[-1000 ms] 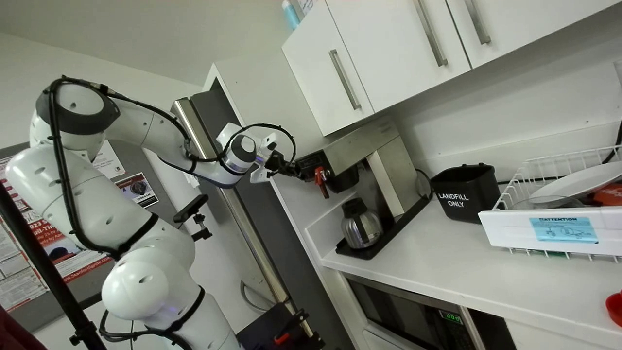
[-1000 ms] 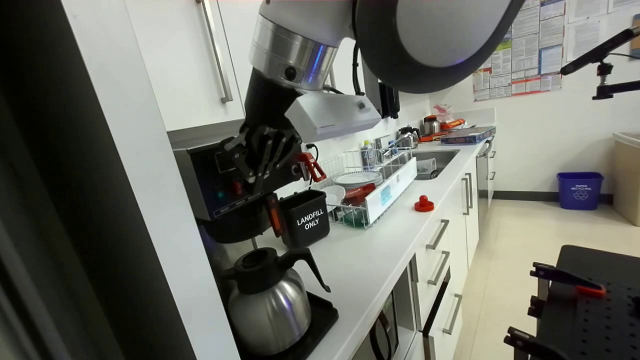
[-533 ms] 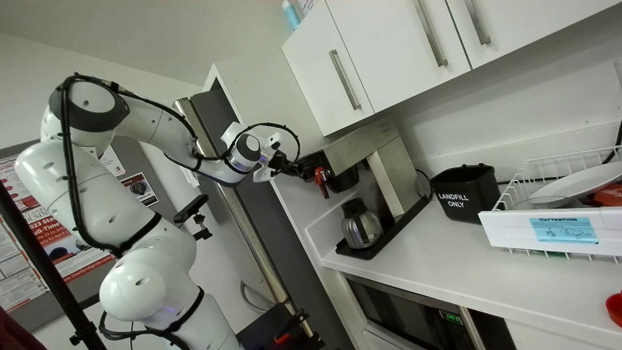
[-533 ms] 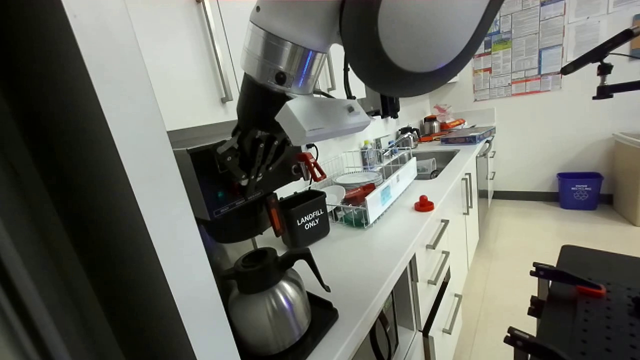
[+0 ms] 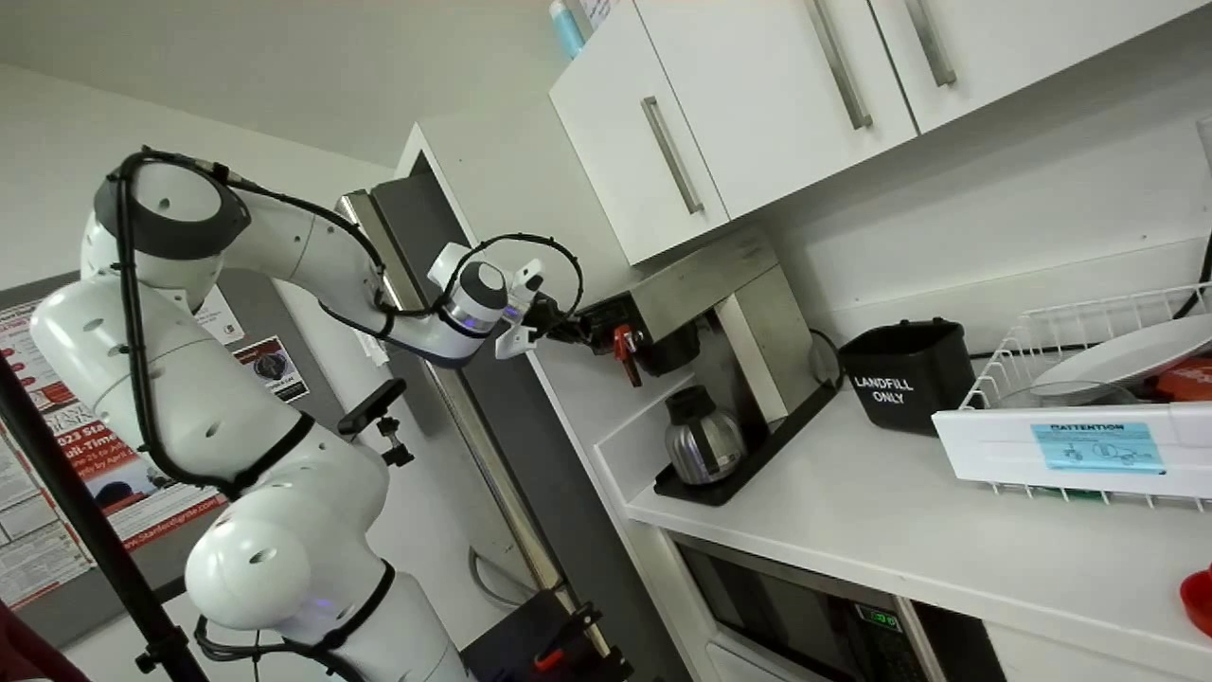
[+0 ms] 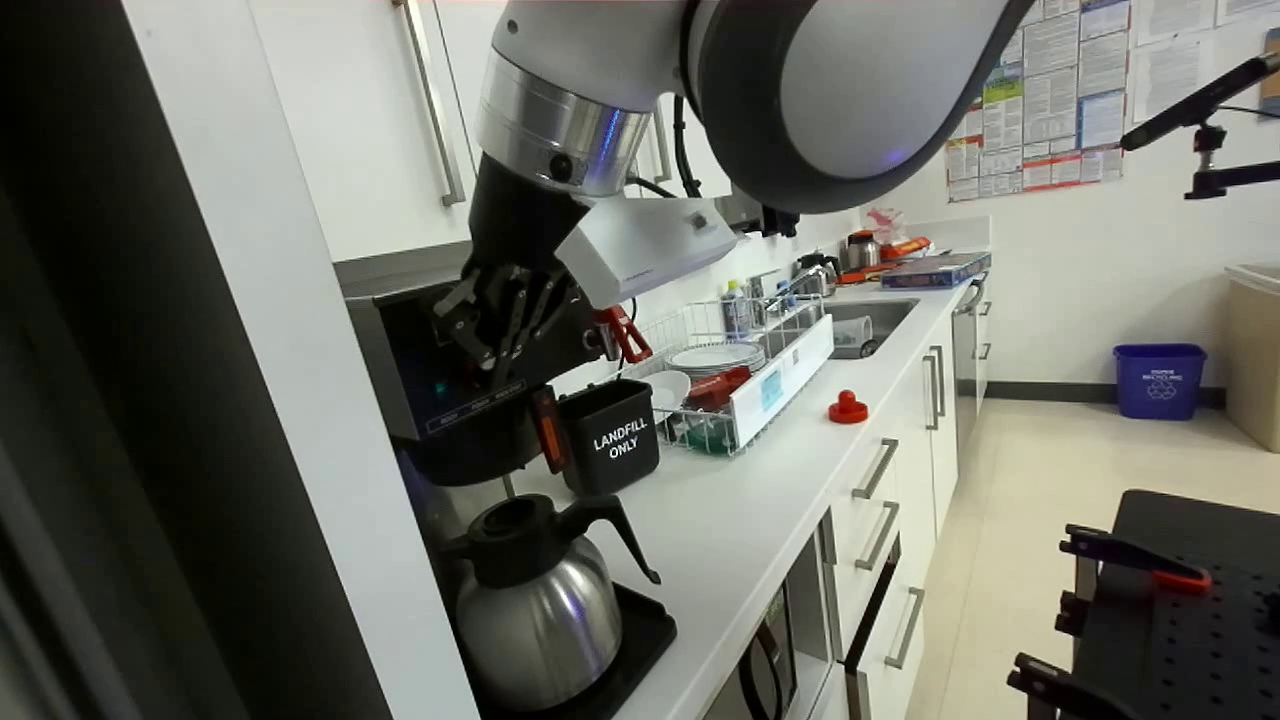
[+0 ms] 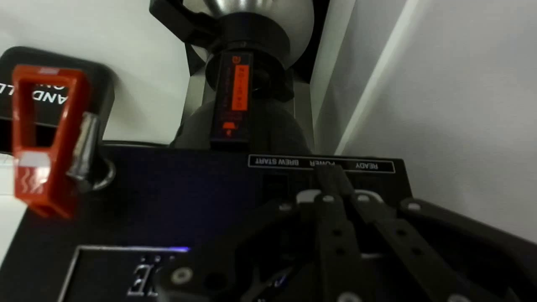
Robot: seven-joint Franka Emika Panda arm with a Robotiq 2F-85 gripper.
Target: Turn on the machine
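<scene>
Pincer (image 7: 333,178) at machine (image 5: 705,282), POWER label (image 7: 322,163), clearest from wrist

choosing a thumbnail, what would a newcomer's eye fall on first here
Probably the white jointed robot arm on the left of an exterior view, its black gripper at the front of the tall black-and-silver coffee maker. Next, the red looped handle at the wrist view's left. Then the round, shiny metal carafe on the flat black base.

White arm (image 5: 204,393), black cable (image 5: 131,317), dark screw-dotted jaws
</scene>
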